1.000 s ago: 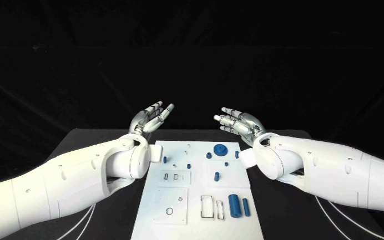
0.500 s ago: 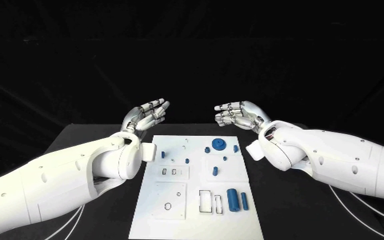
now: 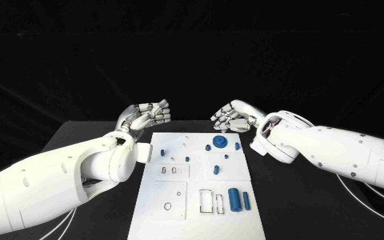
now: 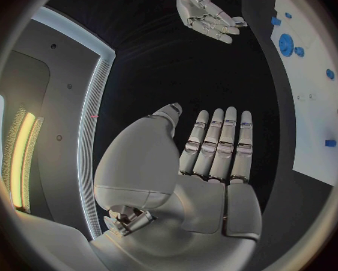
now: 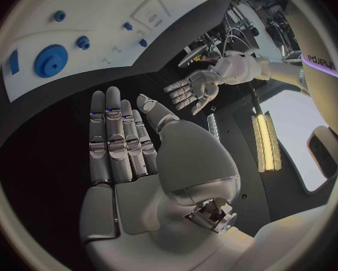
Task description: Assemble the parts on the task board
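Right hand (image 3: 233, 116) has dipped forward toward the task board (image 3: 180, 207) since a second ago, fingers loose and holding nothing; I read that as a reach beginning. Blue gear (image 3: 219, 141) lies just below its fingertips, at the board's far end. Left hand (image 3: 146, 115) hovers empty, fingers apart.

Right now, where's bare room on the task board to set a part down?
Free: the task board has a bare near strip below the oval slot, and a bare far left corner by the left hand. Crowded: around the blue gear under the right hand, and around the blue cylinder.
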{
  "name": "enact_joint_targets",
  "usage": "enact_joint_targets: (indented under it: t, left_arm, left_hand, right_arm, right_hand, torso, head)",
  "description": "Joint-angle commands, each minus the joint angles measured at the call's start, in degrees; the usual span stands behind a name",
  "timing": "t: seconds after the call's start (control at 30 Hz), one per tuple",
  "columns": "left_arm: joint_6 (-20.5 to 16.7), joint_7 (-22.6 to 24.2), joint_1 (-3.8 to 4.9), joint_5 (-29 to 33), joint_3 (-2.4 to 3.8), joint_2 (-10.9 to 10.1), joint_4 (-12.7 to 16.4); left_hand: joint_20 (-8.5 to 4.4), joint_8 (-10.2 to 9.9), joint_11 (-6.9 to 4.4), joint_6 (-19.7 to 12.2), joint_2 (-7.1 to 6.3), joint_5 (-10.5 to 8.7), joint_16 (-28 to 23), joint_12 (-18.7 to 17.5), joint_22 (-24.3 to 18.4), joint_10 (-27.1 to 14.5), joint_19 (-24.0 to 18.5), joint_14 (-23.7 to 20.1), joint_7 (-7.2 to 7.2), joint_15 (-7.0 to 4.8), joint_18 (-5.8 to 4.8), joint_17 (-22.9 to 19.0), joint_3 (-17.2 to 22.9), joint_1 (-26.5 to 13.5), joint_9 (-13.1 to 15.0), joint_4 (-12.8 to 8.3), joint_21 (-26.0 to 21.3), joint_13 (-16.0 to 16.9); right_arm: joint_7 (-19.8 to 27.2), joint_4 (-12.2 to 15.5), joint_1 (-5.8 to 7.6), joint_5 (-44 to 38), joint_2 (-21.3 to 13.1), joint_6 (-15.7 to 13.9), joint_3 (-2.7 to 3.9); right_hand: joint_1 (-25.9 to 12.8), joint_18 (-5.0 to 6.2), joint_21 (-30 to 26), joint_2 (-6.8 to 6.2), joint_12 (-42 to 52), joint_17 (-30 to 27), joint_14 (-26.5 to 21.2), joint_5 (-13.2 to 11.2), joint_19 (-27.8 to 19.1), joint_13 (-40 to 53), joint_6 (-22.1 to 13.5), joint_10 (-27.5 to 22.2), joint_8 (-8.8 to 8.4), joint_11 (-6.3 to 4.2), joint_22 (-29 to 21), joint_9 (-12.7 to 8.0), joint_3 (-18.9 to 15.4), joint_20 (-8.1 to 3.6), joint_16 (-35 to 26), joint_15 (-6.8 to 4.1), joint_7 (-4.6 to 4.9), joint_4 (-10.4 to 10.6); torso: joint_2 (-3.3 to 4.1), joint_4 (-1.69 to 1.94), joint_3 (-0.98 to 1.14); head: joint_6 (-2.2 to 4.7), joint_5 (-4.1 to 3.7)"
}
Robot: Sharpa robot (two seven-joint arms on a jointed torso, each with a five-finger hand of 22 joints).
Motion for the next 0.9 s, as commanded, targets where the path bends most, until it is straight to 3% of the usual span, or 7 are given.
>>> enact_joint_targets:
  t: [0.03, 0.17, 0.33, 0.47, 0.6, 0.67, 0.9]
  left_arm:
    - [2.4, -0.2, 0.4, 0.4, 0.06, -0.8, 2.2]
    - [2.7, -0.6, 0.76, 0.4, 0.06, -1.6, 4.0]
    - [2.9, -0.9, 1.38, 0.4, 0.06, -2.4, 5.1]
    - [3.0, -1.1, 1.75, 0.4, 0.06, -2.9, 5.9]
    - [3.0, -1.3, 2.04, 0.4, 0.06, -3.2, 6.5]
    - [3.0, -1.4, 2.15, 0.4, 0.07, -3.3, 6.8]
    - [3.0, -2.0, 2.45, 0.4, 0.1, -4.2, 8.1]
  left_hand:
    - [0.01, -0.6, 0.01, 0.7, -0.07, -0.15, 0.0, -0.5, 0.0, 0.7, 1.5, 1.0, 0.39, -0.19, 1.73, 0.0, 0.4, 0.8, -0.1, 0.1, 0.6, -0.1]
    - [0.01, -0.8, -0.01, 0.8, -0.13, -0.15, -0.1, -0.7, 0.0, 0.9, 2.0, 1.3, 0.37, -0.24, 1.99, 0.0, 0.4, 0.8, -0.1, 0.1, 0.8, -0.1]
    - [0.02, -0.9, 0.01, 0.9, -0.24, -0.18, -0.1, -0.8, 0.0, 0.9, 2.2, 1.4, 0.43, -0.25, 2.08, -0.1, 0.3, 0.7, -0.1, 0.2, 0.8, -0.1]
    - [0.03, -1.0, 0.03, 0.9, -0.27, -0.19, -0.2, -0.8, 0.0, 1.0, 2.3, 1.5, 0.49, -0.24, 2.12, -0.1, 0.3, 0.6, -0.1, 0.2, 0.8, -0.1]
    - [0.03, -1.1, 0.11, 0.9, -0.31, -0.19, -0.3, -1.0, -0.1, 0.9, 2.4, 1.5, 0.62, -0.21, 2.16, -0.1, 0.2, 0.4, -0.2, 0.3, 0.9, -0.1]
    - [0.03, -1.1, 0.13, 0.9, -0.31, -0.19, -0.3, -1.0, -0.1, 0.9, 2.4, 1.5, 0.65, -0.2, 2.18, -0.1, 0.2, 0.4, -0.2, 0.3, 0.9, -0.1]
    - [0.02, -1.3, 0.2, 0.8, -0.31, -0.19, -0.5, -1.1, -0.1, 0.9, 2.6, 1.5, 0.75, -0.15, 2.21, -0.1, 0.1, 0.2, -0.2, 0.4, 0.9, -0.1]
  right_arm:
    - [-8.7, 0.5, 0.42, -18.2, 0.4, 3.8, 0.01]
    - [-12.7, 0.6, 0.76, -25.7, 1.1, 4.5, 0.02]
    - [-15.7, 0.8, 0.99, -32.2, 2.2, 6.3, 0.02]
    - [-16.9, 1.0, 1.06, -35.4, 3.0, 7.4, 0.01]
    - [-17.7, 1.2, 1.08, -37.4, 3.5, 8.3, 0.0]
    - [-18.0, 1.2, 1.08, -38.1, 3.8, 8.9, 0.0]
    - [-18.4, 0.3, 0.97, -40.0, 4.9, 10.1, -0.07]
  right_hand:
    - [-0.8, 0.94, 10.1, -2.52, -1.7, 5.8, 9.0, 1.1, 4.2, 0.2, 4.0, 4.7, -0.49, -2.25, 6.3, 0.1, 1.5, -2.94, 9.1, -2.88, -1.49, 0.3]
    - [-2.2, 0.94, 12.8, -3.21, -2.5, 9.6, 8.8, -3.0, 4.0, 0.3, 3.9, 4.3, -1.46, -2.47, 8.4, 0.1, 2.2, -3.06, 15.1, -2.95, -1.77, 1.9]
    - [-2.8, 1.04, 15.7, -4.73, -2.3, 14.9, 7.3, -4.5, 4.3, 0.5, 4.0, 1.8, -2.34, -2.51, 10.7, 0.2, 2.9, -3.15, 24.0, -2.94, -2.49, 4.0]
    - [-2.3, 1.02, 18.5, -6.14, -1.9, 19.5, 6.1, -4.6, 5.1, 0.9, 4.0, 0.2, -2.96, -2.11, 13.1, 0.4, 3.5, -3.24, 32.8, -2.84, -2.72, 5.9]
    - [-1.7, 1.04, 20.7, -6.85, -1.6, 28.6, 7.2, -4.1, 5.8, 1.3, 4.2, -0.6, -3.13, -2.1, 15.2, 0.5, 4.1, -3.36, 42.4, -2.75, -2.84, 7.2]
    - [-1.5, 0.55, 23.6, -7.14, -1.5, 32.3, 8.0, -3.6, 7.6, 1.4, 4.2, -0.8, -3.17, -2.12, 19.0, 0.6, 4.4, -3.42, 45.9, -2.81, -2.84, 7.6]
    - [-1.0, 0.16, 26.0, -7.74, -1.3, 35.2, 8.1, -2.4, 8.8, 1.5, 4.2, -1.1, -3.24, -2.12, 22.4, 0.7, 5.1, -3.45, 48.9, -2.83, -2.86, 8.3]
  torso:
    - [1.52, 0.34, 0.13]
    - [2.36, 0.42, 0.2]
    - [3.27, 0.34, 0.21]
    - [3.97, 0.22, 0.26]
    - [4.52, 0.27, 0.37]
    - [4.74, 0.34, 0.41]
    - [5.7, 0.42, 0.54]
  head:
    - [0.26, -0.15]
    - [0.24, -0.21]
    - [0.4, 0.04]
    - [0.28, -0.27]
    - [0.23, 0.0]
    - [0.19, 0.0]
    - [-0.12, -0.29]
